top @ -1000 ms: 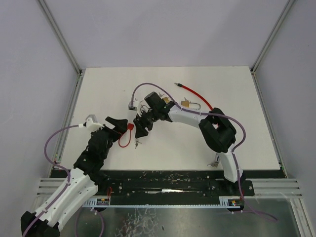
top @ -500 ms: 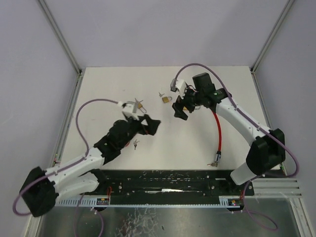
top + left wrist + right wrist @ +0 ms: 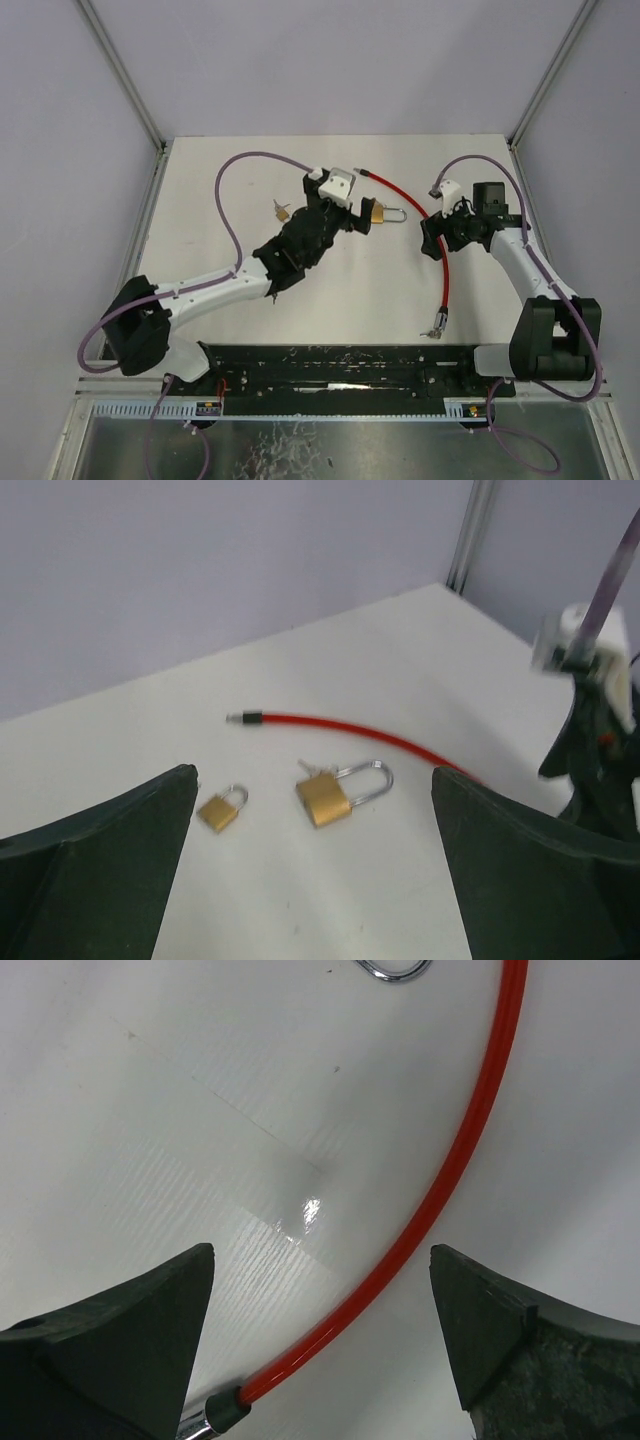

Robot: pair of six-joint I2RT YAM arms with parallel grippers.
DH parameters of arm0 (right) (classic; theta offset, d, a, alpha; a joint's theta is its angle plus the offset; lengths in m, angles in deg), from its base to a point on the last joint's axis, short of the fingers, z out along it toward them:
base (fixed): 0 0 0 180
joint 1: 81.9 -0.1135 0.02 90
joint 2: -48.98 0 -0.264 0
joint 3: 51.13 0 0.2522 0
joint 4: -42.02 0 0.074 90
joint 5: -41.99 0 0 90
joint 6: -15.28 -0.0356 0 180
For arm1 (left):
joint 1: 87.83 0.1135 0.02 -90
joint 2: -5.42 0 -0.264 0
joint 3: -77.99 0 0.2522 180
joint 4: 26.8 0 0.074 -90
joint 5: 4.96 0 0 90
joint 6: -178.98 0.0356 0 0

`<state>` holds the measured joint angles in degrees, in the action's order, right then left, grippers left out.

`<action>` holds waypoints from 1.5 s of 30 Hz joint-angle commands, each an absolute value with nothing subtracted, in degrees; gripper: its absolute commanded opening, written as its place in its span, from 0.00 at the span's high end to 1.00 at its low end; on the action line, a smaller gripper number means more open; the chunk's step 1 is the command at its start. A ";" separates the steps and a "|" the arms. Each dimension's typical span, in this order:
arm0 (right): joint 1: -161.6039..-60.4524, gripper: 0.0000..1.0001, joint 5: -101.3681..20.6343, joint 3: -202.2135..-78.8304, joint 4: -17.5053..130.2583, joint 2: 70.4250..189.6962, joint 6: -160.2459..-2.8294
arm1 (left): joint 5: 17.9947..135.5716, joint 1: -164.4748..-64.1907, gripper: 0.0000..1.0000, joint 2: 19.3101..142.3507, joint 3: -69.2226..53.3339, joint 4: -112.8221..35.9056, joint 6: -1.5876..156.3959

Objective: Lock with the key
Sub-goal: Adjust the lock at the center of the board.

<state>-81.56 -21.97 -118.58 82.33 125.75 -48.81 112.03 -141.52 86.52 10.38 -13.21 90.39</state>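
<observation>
A large brass padlock (image 3: 377, 212) lies on the white table, its silver shackle pointing right. In the left wrist view it (image 3: 325, 800) lies ahead between my fingers, with a silver key (image 3: 311, 771) at the body's far end. A small brass padlock (image 3: 220, 808) lies left of it, also in the top view (image 3: 281, 210). My left gripper (image 3: 357, 218) is open and empty, just left of the large padlock. My right gripper (image 3: 432, 238) is open and empty above the red cable (image 3: 455, 1175).
The red cable (image 3: 443, 270) runs from a metal tip (image 3: 360, 172) at the back, past the large padlock, to a metal end (image 3: 437, 322) near the front edge. Side walls and aluminium posts enclose the table. The left arm's purple cable (image 3: 235, 165) arcs above the table.
My left arm has stretched forward and right, up to the large padlock. My right gripper has drawn back to the right, over the red cable. Both stay empty.
</observation>
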 commanded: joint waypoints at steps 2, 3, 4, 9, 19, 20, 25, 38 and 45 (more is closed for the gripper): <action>-80.96 0.08 -23.29 -120.93 80.92 129.17 -49.77 | 106.15 -139.52 0.00 92.28 -4.20 -12.48 95.36; -80.71 0.08 -24.19 -121.16 80.86 130.11 -49.87 | 104.38 -139.54 0.00 93.47 -6.43 -14.33 96.26; -80.42 0.09 -25.12 -121.12 80.58 131.02 -50.11 | 102.42 -139.56 0.00 94.48 -8.05 -16.00 97.40; -78.59 0.10 -26.91 -121.72 79.59 134.65 -51.00 | 95.11 -139.61 0.03 95.01 -6.73 -19.86 97.42; -75.90 0.11 -25.78 -121.73 76.29 138.65 -54.11 | 90.29 -139.72 0.09 91.25 -1.87 -25.62 92.81; -75.80 0.11 -25.94 -121.71 76.08 139.18 -54.58 | 90.25 -139.69 0.09 90.97 -1.39 -25.03 92.83; -75.75 0.14 -25.86 -121.53 74.69 141.17 -57.04 | 89.76 -139.14 0.07 90.00 1.73 -22.22 92.43; -75.75 0.29 -28.81 -120.00 69.03 144.04 -64.17 | 88.38 -138.08 0.05 90.58 3.36 -20.13 91.07; -75.75 0.41 -28.70 -120.13 69.00 146.46 -64.89 | 88.29 -137.85 0.04 90.99 3.71 -19.50 90.79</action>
<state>-75.88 -27.95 -119.45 70.02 145.10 -63.54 88.86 -138.38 90.98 3.01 -23.70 91.33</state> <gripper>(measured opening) 0.620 0.953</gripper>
